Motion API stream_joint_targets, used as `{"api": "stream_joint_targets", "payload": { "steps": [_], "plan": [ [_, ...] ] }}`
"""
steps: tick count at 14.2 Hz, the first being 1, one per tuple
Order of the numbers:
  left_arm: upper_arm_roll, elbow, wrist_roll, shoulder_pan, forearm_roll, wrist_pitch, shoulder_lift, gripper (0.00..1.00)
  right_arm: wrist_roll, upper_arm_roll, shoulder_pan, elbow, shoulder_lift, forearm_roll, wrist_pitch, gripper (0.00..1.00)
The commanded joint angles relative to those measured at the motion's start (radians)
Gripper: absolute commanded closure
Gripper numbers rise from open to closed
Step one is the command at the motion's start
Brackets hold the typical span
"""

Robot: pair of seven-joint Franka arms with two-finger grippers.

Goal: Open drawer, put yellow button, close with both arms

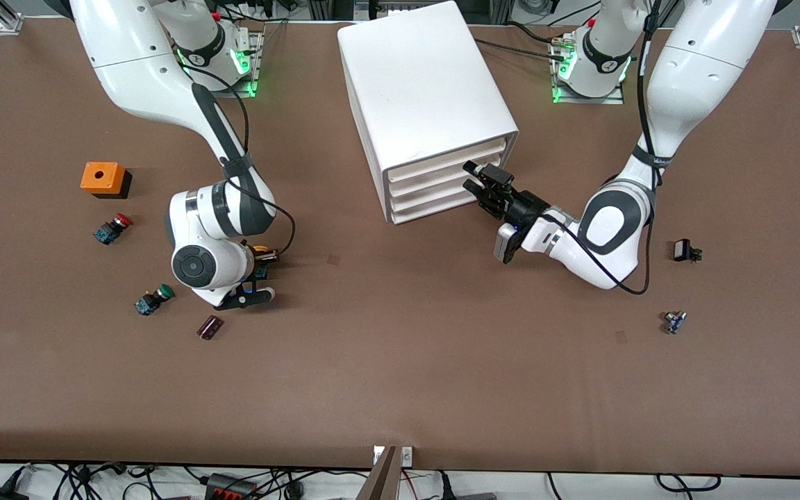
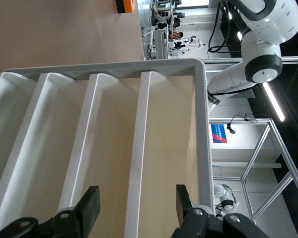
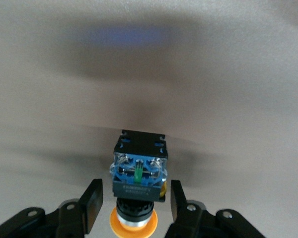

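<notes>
From the front we count two white arms, one white drawer cabinet [image 1: 428, 104] with four shut drawers, and three push buttons: red-capped [image 1: 112, 228], green-capped [image 1: 153, 299], and the yellow button [image 1: 260, 251] under the right tool [image 1: 255, 274]. We also see one orange box [image 1: 103, 178], one dark maroon part [image 1: 210, 327] and two small parts toward the left arm's end. The brown worktop is matted, with cables along its edge nearest the camera.

In the left wrist view, the left tool [image 2: 134, 210] is spread at the drawer fronts, gripping nothing; a lab with metal framing shows past the cabinet.

In the right wrist view, the right tool [image 3: 133, 207] flanks the yellow button [image 3: 137, 181] on the worktop, fingers just beside its body; we cannot tell whether they touch.
</notes>
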State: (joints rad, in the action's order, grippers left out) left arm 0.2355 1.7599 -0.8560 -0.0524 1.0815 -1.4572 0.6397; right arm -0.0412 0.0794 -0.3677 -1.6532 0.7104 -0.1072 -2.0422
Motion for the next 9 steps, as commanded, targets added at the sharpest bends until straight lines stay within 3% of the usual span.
{"api": "stream_joint_targets", "payload": {
  "steps": [1, 3, 4, 7, 9],
  "plan": [
    [0.025, 0.052, -0.035, -0.001, 0.043, -0.014, -0.017, 0.36, -0.006, 0.007, -0.002, 0.006, 0.001, -0.017, -0.004, 0.57],
    [0.027, 0.073, -0.034, -0.001, 0.044, -0.011, -0.02, 0.36, -0.002, 0.007, 0.004, 0.007, -0.002, -0.017, -0.004, 0.89],
    [0.028, 0.084, -0.035, 0.0, 0.044, -0.011, -0.023, 0.36, 0.004, 0.007, 0.006, 0.012, -0.006, -0.016, -0.003, 0.98],
    [0.03, 0.101, -0.044, -0.003, 0.043, -0.012, -0.032, 0.48, 0.015, 0.01, 0.006, 0.105, -0.014, -0.016, 0.037, 1.0],
    [0.03, 0.099, -0.048, -0.003, 0.043, -0.012, -0.032, 0.71, 0.011, 0.01, -0.002, 0.189, -0.022, -0.012, 0.089, 1.0]
  ]
}}
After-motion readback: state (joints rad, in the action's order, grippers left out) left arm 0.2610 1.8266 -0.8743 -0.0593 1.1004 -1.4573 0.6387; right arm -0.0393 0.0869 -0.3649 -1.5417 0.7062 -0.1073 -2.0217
